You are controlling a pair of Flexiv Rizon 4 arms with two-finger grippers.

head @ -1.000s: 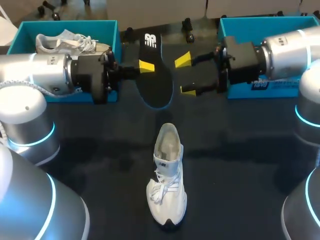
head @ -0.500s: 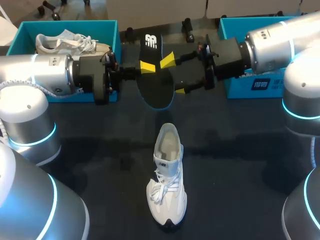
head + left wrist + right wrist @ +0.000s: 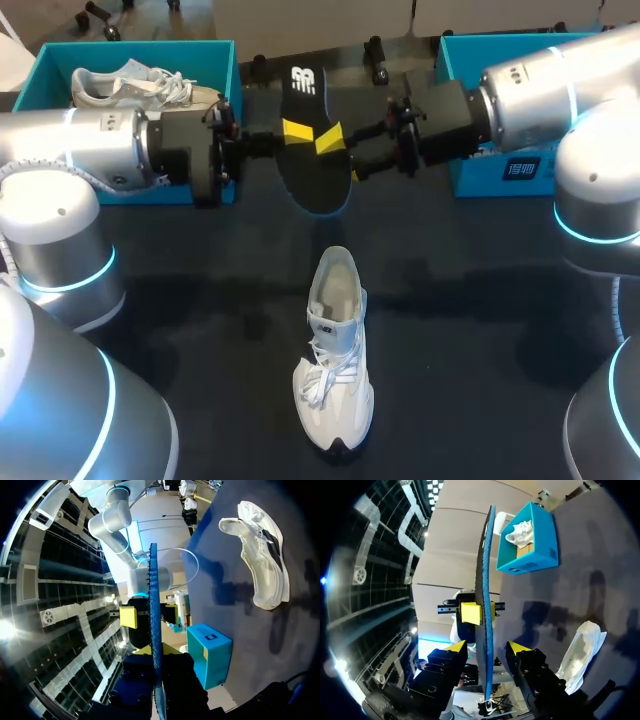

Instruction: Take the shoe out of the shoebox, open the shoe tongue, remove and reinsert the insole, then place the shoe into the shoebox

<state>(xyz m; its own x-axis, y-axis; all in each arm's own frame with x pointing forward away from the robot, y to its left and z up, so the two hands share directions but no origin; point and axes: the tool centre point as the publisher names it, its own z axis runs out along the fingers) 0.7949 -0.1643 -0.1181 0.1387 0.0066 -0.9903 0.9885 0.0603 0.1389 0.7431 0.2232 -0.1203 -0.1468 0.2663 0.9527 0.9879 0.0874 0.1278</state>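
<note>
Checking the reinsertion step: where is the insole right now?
In the head view, the insole is held above the table by the left gripper, between the right gripper's open fingers, beyond the shoe.

This is a robotics laboratory test bench. Two silver industrial arms with blue-lit joint rings, the left arm [image 3: 70,150] and the right arm [image 3: 560,90], stand at a dark table [image 3: 480,330], and the left gripper [image 3: 290,132] clamps a black insole [image 3: 315,185] in the air above it. The props are laid out as a staged trial: an open teal shoebox [image 3: 40,70] at the far left, a second teal box [image 3: 500,170] at the far right, and a white shoe [image 3: 335,350] alone at the near middle.
</note>
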